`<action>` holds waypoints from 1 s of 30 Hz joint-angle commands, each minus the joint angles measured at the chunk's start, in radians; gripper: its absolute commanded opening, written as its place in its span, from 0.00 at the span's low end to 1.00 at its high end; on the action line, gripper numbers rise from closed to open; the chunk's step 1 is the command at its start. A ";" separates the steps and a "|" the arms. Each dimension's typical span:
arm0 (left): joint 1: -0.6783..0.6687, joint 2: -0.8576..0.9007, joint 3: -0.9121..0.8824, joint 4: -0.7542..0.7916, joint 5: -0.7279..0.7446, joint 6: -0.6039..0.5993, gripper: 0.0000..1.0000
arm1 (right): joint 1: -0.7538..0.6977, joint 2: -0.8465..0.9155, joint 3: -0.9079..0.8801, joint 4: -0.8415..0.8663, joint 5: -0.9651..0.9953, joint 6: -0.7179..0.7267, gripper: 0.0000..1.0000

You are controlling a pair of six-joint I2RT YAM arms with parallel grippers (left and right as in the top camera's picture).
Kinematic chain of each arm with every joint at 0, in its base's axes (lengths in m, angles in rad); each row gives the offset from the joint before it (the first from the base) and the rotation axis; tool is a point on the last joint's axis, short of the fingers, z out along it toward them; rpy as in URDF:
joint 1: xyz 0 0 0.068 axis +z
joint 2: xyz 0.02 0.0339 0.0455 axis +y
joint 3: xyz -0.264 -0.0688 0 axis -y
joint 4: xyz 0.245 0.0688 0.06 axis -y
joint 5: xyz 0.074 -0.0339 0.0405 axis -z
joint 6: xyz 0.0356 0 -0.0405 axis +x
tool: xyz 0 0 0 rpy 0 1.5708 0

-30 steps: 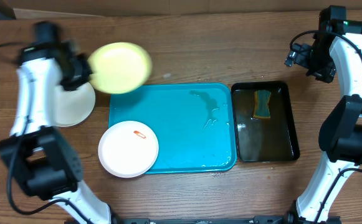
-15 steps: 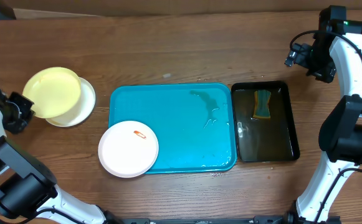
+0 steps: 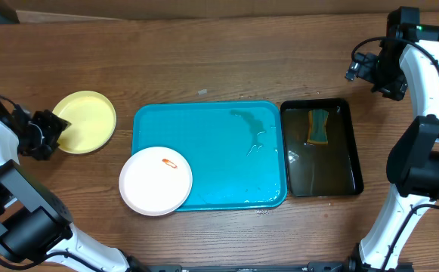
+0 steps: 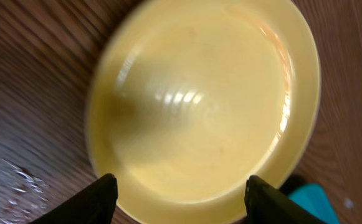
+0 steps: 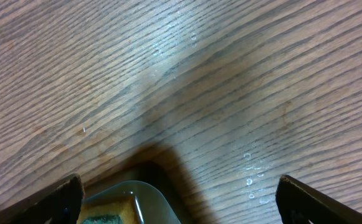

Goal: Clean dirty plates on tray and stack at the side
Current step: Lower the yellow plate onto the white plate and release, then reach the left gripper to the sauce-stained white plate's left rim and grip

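Note:
A pale yellow plate lies flat on the table left of the turquoise tray. My left gripper is at the plate's left edge. In the left wrist view the yellow plate fills the picture, and its near rim lies between the spread fingers of that open gripper. A white plate with a small orange smear rests on the tray's front left corner and overhangs it. My right gripper hangs open and empty far off at the back right.
A black tray holding water and a sponge stands right of the turquoise tray. Its far corner and the sponge show under the right gripper. Wet streaks mark the turquoise tray's back right part.
The left arm carried the yellow plate leftward and set it down on the white plate at the left. Its jaws have come apart. The right arm has not moved.

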 commanded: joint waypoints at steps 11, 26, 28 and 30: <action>-0.240 -0.318 -0.005 -0.288 -0.062 0.031 0.53 | 0.003 -0.011 0.012 0.003 -0.001 0.008 1.00; -0.483 -0.371 -0.187 -0.484 -0.460 -0.183 0.31 | 0.003 -0.011 0.012 0.003 -0.001 0.008 1.00; -0.480 -0.371 -0.222 -0.471 -0.458 -0.183 0.31 | 0.003 -0.011 0.012 0.003 -0.001 0.007 1.00; -0.480 -0.371 -0.257 -0.456 -0.453 -0.183 0.31 | 0.003 -0.011 0.012 0.003 -0.001 0.008 1.00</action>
